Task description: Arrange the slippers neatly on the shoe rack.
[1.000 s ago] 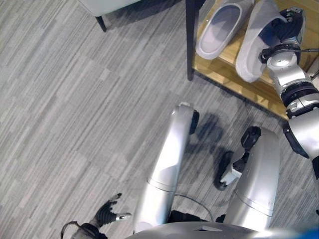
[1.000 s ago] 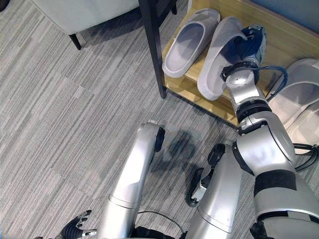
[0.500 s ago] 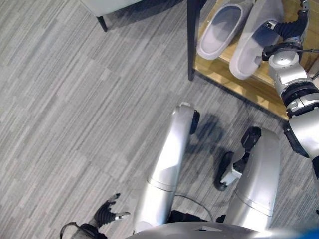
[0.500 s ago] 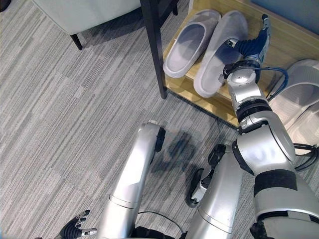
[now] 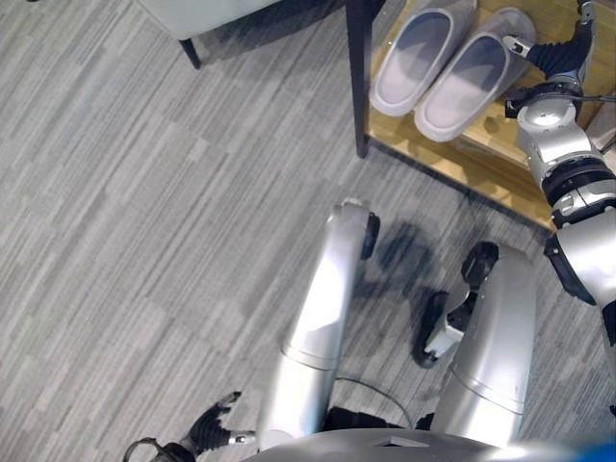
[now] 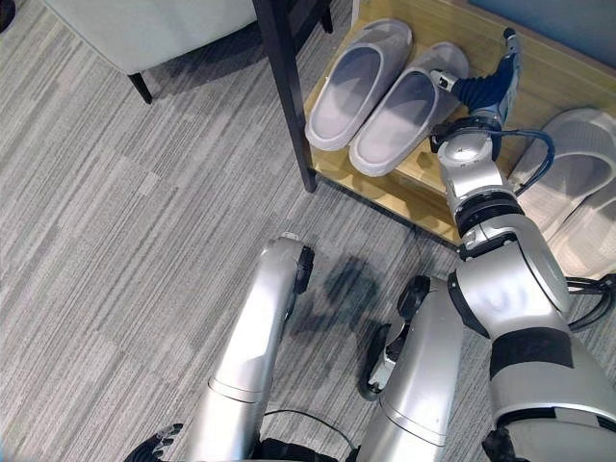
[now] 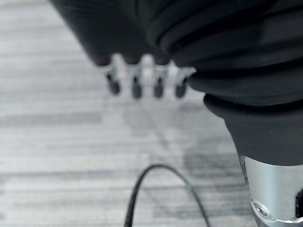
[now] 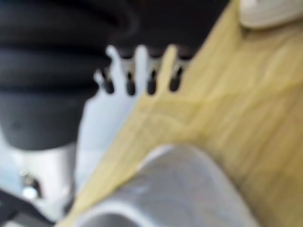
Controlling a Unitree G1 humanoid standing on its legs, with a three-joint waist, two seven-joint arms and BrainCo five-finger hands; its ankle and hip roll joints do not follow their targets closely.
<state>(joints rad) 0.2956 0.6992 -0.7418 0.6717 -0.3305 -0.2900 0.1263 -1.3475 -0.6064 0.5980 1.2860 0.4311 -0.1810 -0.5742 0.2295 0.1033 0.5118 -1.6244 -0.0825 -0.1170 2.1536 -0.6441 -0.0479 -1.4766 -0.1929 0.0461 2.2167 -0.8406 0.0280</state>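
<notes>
Two grey slippers lie flat and side by side on the wooden shelf (image 5: 452, 159) of the shoe rack, openings up: the left slipper (image 5: 416, 48) and the right slipper (image 5: 469, 82). My right hand (image 6: 481, 87) is beside the far end of the right slipper, above the shelf, its fingers (image 8: 142, 71) straight and holding nothing. The right wrist view shows the grey slipper (image 8: 175, 189) and the shelf wood (image 8: 236, 94) close by. My left hand (image 5: 207, 438) hangs low over the carpet with its fingers (image 7: 142, 82) straight and nothing in it.
A dark rack post (image 5: 359, 77) stands at the shelf's left corner. A second pair of pale slippers (image 6: 568, 183) lies to the right of my arm. A pale seat with a dark leg (image 5: 190, 48) stands at the back left on the grey carpet.
The right slipper, held on its edge by my right hand a second ago, now lies flat next to the other one. The hand has let go and drawn back a little.
</notes>
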